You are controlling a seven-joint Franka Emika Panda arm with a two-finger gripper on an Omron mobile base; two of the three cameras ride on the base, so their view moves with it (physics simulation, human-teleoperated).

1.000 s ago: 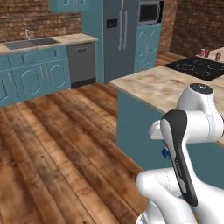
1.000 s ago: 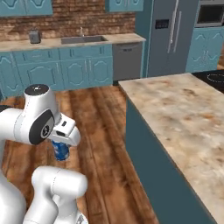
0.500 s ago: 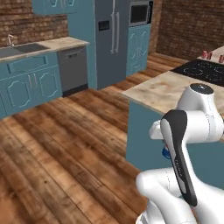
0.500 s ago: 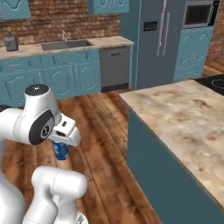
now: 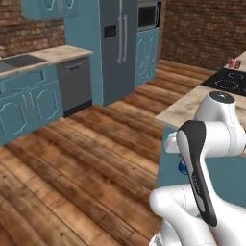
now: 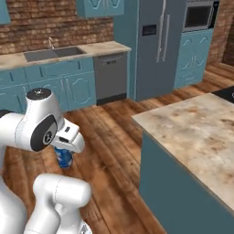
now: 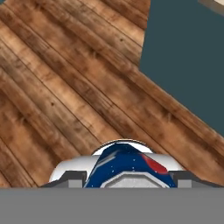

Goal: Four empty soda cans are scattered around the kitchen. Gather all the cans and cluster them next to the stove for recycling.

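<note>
Gripper (image 6: 64, 154) pinching a blue can (image 6: 64, 157), tucked low under the arm and well above the wooden floor (image 7: 65, 87). Carrying step, by the look of it. Ahead stands the island bench (image 6: 192, 128), and at its far end the black stove (image 5: 226, 81) with red cans (image 5: 234, 64) just beyond it. Next call: get closer along the bench, then lift the can over the edge and set it upright beside those cans.

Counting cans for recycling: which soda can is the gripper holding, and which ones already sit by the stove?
The blue can is in the gripper. The red cans stand beside the stove.
</note>
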